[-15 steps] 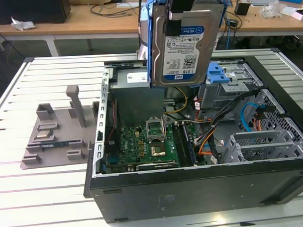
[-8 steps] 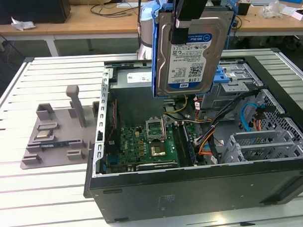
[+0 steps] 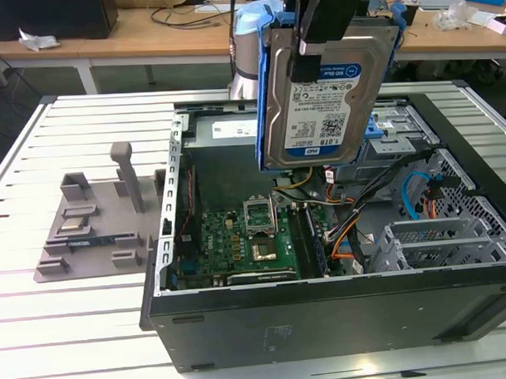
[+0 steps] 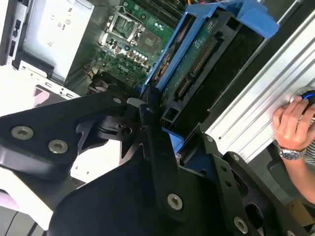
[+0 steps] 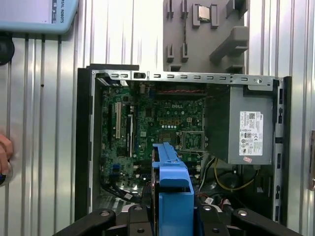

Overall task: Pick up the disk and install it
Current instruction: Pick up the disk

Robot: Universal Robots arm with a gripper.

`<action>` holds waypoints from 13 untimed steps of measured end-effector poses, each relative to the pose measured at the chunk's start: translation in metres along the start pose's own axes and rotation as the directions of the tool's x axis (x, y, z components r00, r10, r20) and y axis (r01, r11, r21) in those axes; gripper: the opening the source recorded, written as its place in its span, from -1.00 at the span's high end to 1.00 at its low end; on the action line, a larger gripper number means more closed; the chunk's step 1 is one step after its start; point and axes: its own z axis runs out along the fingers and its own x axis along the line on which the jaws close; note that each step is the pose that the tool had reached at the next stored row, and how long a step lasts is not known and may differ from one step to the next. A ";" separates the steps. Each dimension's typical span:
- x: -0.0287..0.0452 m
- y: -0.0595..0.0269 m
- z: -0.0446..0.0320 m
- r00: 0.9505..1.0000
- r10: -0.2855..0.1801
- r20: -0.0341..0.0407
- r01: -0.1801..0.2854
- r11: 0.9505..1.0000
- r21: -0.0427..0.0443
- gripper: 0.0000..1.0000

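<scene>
Slatted white table (image 3: 42,330), open PC case (image 3: 324,320) lying on it.
Gripper (image 3: 313,50) hangs above case, clamped on hard disk (image 3: 321,104) held upright; mobo (image 3: 238,240), cables (image 3: 348,233) inside.

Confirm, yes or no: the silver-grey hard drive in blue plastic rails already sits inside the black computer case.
No; the gripper holds the disk on edge in the air above the open case.

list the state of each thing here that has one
disk, held on edge above the computer case, not yet installed
gripper, shut on the disk's upper end
computer case, lying on its side, cover off, interior exposed
</scene>
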 end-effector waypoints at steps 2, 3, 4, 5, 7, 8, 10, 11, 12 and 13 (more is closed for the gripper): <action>0.0085 -0.0003 -0.0002 1.000 0.000 0.006 0.000 1.000 0.000 0.26; 0.0130 -0.0005 -0.0003 1.000 0.000 0.016 0.000 1.000 0.000 0.26; 0.0176 -0.0005 -0.0004 1.000 0.000 0.023 0.000 1.000 0.001 0.26; 0.0202 -0.0005 -0.0004 1.000 0.000 0.024 0.000 1.000 0.001 0.26; 0.0252 -0.0004 -0.0007 1.000 0.000 0.024 0.000 1.000 0.001 0.26; 0.0278 -0.0003 -0.0007 1.000 0.000 0.024 0.000 1.000 0.001 0.26; 0.0321 -0.0003 -0.0008 1.000 0.000 0.024 0.000 1.000 0.001 0.26; 0.0345 -0.0002 -0.0009 1.000 0.000 0.024 0.000 1.000 0.001 0.26; 0.0399 -0.0001 -0.0009 1.000 0.000 0.024 0.000 1.000 0.001 0.26; 0.0445 0.0000 -0.0011 1.000 0.000 0.024 0.000 1.000 0.001 0.26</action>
